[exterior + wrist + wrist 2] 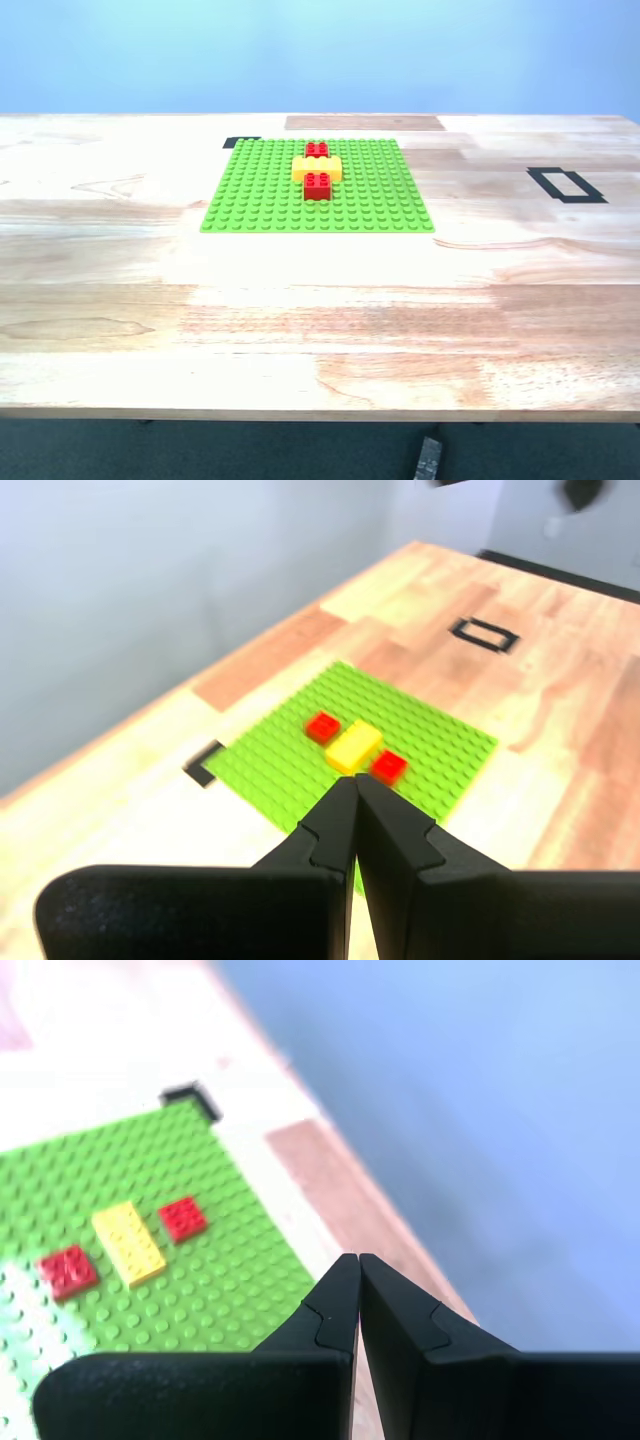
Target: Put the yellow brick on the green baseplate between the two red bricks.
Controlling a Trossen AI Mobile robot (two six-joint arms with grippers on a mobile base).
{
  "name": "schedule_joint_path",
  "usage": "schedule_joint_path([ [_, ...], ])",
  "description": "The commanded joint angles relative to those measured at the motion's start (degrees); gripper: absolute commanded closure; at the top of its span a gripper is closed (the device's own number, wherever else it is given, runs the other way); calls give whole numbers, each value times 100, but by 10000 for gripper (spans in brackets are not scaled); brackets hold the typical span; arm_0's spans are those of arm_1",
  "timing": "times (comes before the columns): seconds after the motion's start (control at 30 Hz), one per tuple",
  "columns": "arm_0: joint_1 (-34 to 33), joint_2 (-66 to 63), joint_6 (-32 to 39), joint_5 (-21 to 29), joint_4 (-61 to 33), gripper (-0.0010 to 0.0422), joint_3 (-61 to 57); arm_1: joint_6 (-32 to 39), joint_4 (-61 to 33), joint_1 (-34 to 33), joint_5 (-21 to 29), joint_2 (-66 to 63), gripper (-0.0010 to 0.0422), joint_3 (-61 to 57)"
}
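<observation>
Yellow brick (317,168) sits on the green baseplate (260,200), in its far half, near the middle of its width. It lies crosswise between the two red bricks: one red brick (317,150) is at 12 o'clock, the other red brick (318,186) is at 6 o'clock, each with a small gap to it. The baseplate lies flat on the wooden table (320,320), in the far part of it. A black tape corner (240,142) shows at the baseplate's 11 o'clock corner, and a black tape rectangle (566,184) lies well apart at 3 o'clock. My first gripper (356,780) has its jaws pressed together and holds nothing; it is above the table, away from the bricks. My second gripper (358,1258) is also pressed together and empty.
</observation>
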Motion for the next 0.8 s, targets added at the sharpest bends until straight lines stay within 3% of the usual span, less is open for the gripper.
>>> schedule_joint_path([
  [0.03, 2, -81, -173, -662, 409, 413, 0, 396, 551, -374, 20, -955, 413, -855],
  [0.13, 4, -273, -249, -970, 728, 413, -13, 728, 1034, -780, 22, -1947, 413, -1714],
  [0.3, 4, -811, -1220, -977, 1919, 413, -496, 1303, 1370, -1445, 24, -3460, 413, -2780],
  [0.43, 4, -1443, -1611, -1456, 2634, 413, -1198, 1899, 1394, -1849, 22, -4505, 413, -3359],
  [0.63, 4, -2496, -2317, -1829, 3287, 413, -2400, 2236, 1504, -2015, 411, -5945, 413, -4183],
  [0.8, 4, -3364, -2446, -2068, 3578, 413, -3248, 2706, 1759, -2015, 439, -6887, 413, -4953],
])
